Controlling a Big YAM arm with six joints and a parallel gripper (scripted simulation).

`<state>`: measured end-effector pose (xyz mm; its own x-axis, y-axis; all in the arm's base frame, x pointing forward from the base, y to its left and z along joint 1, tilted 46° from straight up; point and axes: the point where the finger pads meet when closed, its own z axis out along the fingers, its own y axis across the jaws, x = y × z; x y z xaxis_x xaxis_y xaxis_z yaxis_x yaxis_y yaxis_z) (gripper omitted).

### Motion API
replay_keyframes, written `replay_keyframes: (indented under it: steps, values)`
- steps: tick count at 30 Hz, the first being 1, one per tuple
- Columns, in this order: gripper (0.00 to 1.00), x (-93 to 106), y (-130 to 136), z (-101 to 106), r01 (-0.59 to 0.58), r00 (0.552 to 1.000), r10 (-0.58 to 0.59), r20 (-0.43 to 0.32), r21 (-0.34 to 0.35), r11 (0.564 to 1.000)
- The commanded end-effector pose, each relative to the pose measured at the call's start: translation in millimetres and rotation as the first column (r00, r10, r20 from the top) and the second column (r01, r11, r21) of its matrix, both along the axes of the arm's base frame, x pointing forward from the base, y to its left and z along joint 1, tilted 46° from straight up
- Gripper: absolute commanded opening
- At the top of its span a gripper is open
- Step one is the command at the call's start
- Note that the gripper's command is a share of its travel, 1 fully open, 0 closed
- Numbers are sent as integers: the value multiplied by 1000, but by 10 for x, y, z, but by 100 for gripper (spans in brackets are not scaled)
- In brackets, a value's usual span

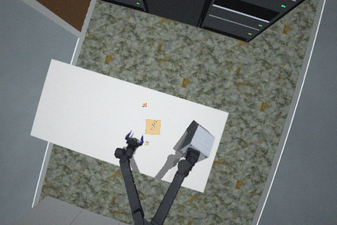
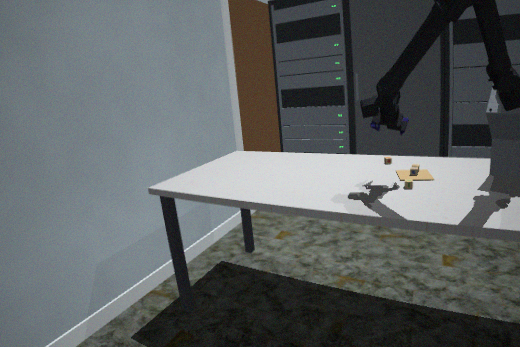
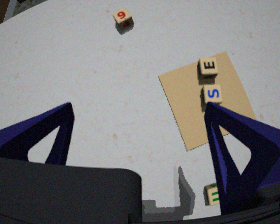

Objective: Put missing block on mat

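Note:
A tan mat (image 3: 207, 99) lies on the white table; it also shows in the top view (image 1: 153, 127) and the exterior view (image 2: 414, 175). Two blocks sit side by side on it, one with an E (image 3: 208, 66) and one with a blue S (image 3: 212, 94). A pale block with a green letter (image 3: 212, 195) lies off the mat near its edge (image 1: 146, 143) (image 2: 408, 185), partly hidden by my right finger. A block with a red mark (image 3: 123, 18) lies farther off (image 1: 144, 104) (image 2: 387, 160). My gripper (image 3: 139, 109) (image 1: 135, 136) (image 2: 388, 128) is open and empty, well above the table, beside the mat.
The robot's grey base box (image 1: 197, 141) stands on the table at the right of the mat. Dark server racks (image 2: 312, 72) and a brown door (image 2: 255, 67) stand beyond the table's far edge.

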<state>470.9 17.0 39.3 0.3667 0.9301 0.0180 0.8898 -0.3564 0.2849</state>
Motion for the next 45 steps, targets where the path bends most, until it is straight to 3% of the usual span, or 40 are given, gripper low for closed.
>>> replay_keyframes:
  steps: [1,4,6,10,13,45]
  values:
    - [100,-255,422,287,-44,999,43,15,29,999]
    - [100,-613,955,453,-154,988,153,16,90,984]
    - [100,-613,955,453,-154,988,153,16,90,984]
    - [100,-838,1213,534,-216,976,216,17,122,969]
    - [100,-809,1102,497,-189,982,189,8,119,975]
    - [100,-788,1176,448,-203,979,204,5,118,972]
